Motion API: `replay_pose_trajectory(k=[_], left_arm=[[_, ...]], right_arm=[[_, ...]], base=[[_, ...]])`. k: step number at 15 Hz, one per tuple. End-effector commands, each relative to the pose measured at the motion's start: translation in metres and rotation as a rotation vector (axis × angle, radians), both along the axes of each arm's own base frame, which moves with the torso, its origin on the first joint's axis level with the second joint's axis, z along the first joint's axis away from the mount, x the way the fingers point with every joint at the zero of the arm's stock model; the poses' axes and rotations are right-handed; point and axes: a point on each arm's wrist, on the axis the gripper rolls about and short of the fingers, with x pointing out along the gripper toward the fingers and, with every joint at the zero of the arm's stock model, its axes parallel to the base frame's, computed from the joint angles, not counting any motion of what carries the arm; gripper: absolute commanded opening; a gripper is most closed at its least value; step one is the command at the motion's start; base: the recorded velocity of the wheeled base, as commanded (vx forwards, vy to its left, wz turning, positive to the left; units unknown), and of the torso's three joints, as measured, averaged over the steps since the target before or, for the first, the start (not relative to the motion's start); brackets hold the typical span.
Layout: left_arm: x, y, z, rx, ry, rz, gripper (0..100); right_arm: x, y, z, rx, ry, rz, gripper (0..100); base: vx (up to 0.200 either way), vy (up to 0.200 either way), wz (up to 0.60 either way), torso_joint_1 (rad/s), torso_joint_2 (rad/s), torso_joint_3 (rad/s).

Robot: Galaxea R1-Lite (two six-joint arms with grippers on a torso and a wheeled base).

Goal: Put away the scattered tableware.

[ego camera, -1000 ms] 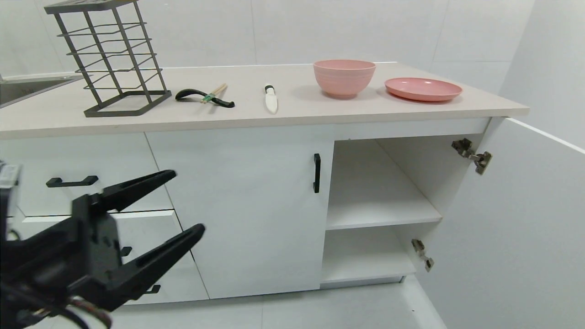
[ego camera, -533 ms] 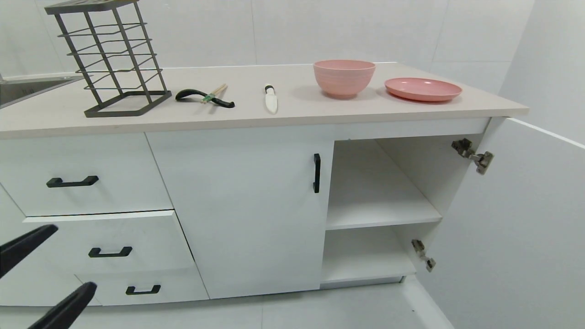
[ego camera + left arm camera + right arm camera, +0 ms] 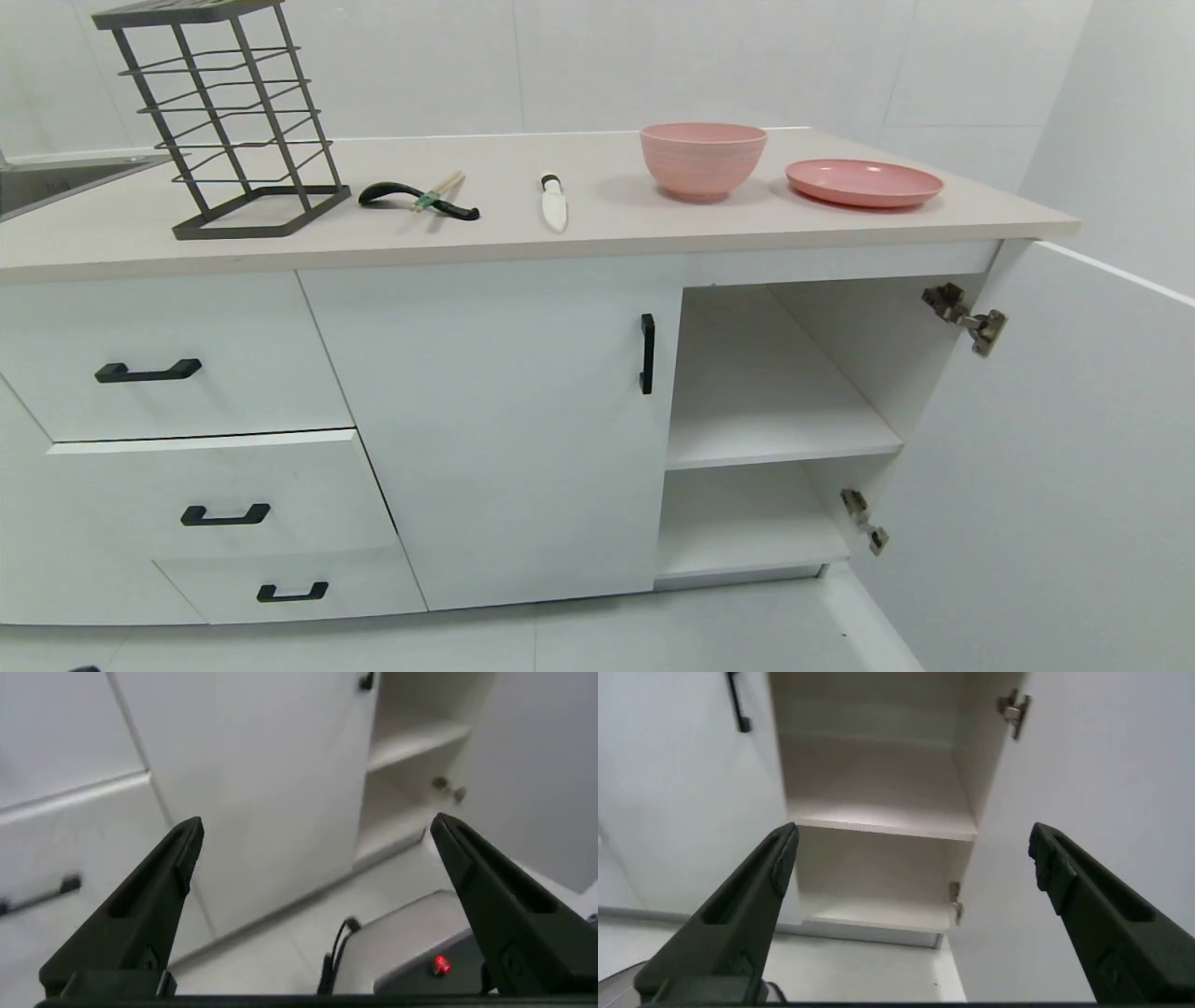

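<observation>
On the beige countertop (image 3: 597, 233) sit a pink bowl (image 3: 702, 159), a pink plate (image 3: 864, 181), a white knife with a black handle (image 3: 554, 201), a black spoon (image 3: 411, 198) and a pair of wooden chopsticks (image 3: 439, 189) lying across it. My left gripper (image 3: 313, 840) is open and empty, held low before the white cabinet fronts. My right gripper (image 3: 910, 845) is also open and empty, facing the open cabinet's shelves (image 3: 878, 821).
A black wire rack (image 3: 229, 121) stands at the counter's left, beside a sink (image 3: 56, 177). The right cabinet door (image 3: 1074, 448) hangs wide open, showing two bare shelves (image 3: 775, 420). The middle door (image 3: 504, 429) and the drawers (image 3: 177, 373) on the left are closed, except the second drawer, which is slightly open.
My left gripper has dropped down and to the left, out of the head view. The tableware on the counter has not moved.
</observation>
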Motion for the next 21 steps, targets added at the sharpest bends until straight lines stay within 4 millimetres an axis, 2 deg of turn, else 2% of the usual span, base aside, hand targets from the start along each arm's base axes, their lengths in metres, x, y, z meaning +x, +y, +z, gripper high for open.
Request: replay_pose_trajectory(k=[1, 3, 5, 18, 21], left_arm=[[-0.0109, 0.0013, -0.0084, 0.014, -0.085, 0.058, 100], [-0.0093, 0.0051, -0.0093, 0.0, -0.073, 0.237, 100], [-0.0086, 0.0094, -0.0151, 0.002, -0.015, 0.43, 100], [-0.0086, 0.0089, -0.0142, -0.042, -0.012, 0.407, 100], [-0.0086, 0.0089, -0.0142, -0.041, -0.013, 0.409, 100]], right_arm=[[0.0002, -0.0004, -0.0001, -0.001, 0.003, -0.016, 100], [0.0003, -0.0006, -0.0002, 0.022, 0.007, -0.027, 100], [0.0004, -0.003, -0.0064, 0.077, 0.074, -0.134, 100], [0.0004, -0.0033, -0.005, 0.094, 0.061, -0.146, 100], [0.0004, -0.0033, -0.005, 0.094, 0.061, -0.146, 100]], base=[[0.0, 0.0, 0.0, 0.0, 0.0, 0.0], [0.0, 0.0, 0.0, 0.0, 0.0, 0.0], [0.0, 0.0, 0.0, 0.0, 0.0, 0.0], [0.0, 0.0, 0.0, 0.0, 0.0, 0.0], [0.0, -0.2, 0.0, 0.004, 0.0, -0.001]])
